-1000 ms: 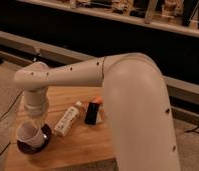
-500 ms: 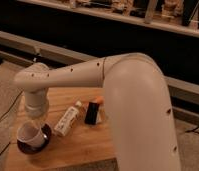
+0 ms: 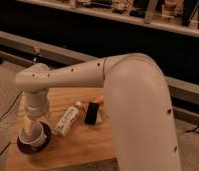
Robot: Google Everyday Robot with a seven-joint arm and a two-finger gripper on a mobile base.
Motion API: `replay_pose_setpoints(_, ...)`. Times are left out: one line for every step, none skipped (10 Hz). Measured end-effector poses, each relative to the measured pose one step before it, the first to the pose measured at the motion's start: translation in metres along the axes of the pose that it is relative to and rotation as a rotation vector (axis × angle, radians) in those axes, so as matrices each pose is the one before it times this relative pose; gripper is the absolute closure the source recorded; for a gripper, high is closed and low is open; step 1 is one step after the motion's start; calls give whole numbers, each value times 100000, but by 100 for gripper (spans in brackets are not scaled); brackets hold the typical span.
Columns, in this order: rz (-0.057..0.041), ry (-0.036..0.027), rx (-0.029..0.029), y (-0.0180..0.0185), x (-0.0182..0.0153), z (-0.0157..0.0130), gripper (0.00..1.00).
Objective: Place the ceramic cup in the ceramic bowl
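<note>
- White ceramic cup sits upright at the near left corner of the wooden tabletop, directly over the dark purple-brown ceramic bowl.
- The cup appears to rest inside the bowl, whose dark rim shows around the cup's base; whether the two touch is hard to tell.
- The claw hangs straight above the cup at the end of a pale arm that reaches in from the right and bends down.
- Cup, bowl and claw line up on one vertical axis, so the coming move likely turns on a straight lift.
- The claw has let go of the cup.
- A white bottle lies on its side just right of the bowl, with a small dark box beside it.
</note>
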Motion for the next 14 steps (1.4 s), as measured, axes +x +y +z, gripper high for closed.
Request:
replay_pose_setpoints(-199,22,-320,54,-5,-33,20)
replay_pose_setpoints(-100,-242,-292,29,-54,-93,20)
replay_pose_setpoints(-70,-1104,-548,70,-190,-366,20)
replay_pose_setpoints(129,-1141,-535,18,-156,-386,20)
replay_pose_setpoints(647,-3877,-1356,-40,-430,-1348,20)
replay_pose_setpoints(271,-3781,-1115,22,-338,-1342,20)
replay_pose_setpoints(-38,-3005,-680,44,-225,-1159,20)
replay_pose_setpoints(-360,-4687,-870,163,-280,-1920,20)
replay_pose_setpoints(-58,-2234,-282,105,-122,-979,20)
replay_pose_setpoints(655,-1924,-71,-121,-58,-847,20)
replay_pose_setpoints(12,110,-31,-20,9,73,20)
replay_pose_setpoints(-227,182,-42,116,5,76,20)
replay_pose_setpoints(37,-57,1,-17,-3,-19,20)
replay_pose_setpoints(114,-29,3,-53,18,-21,20)
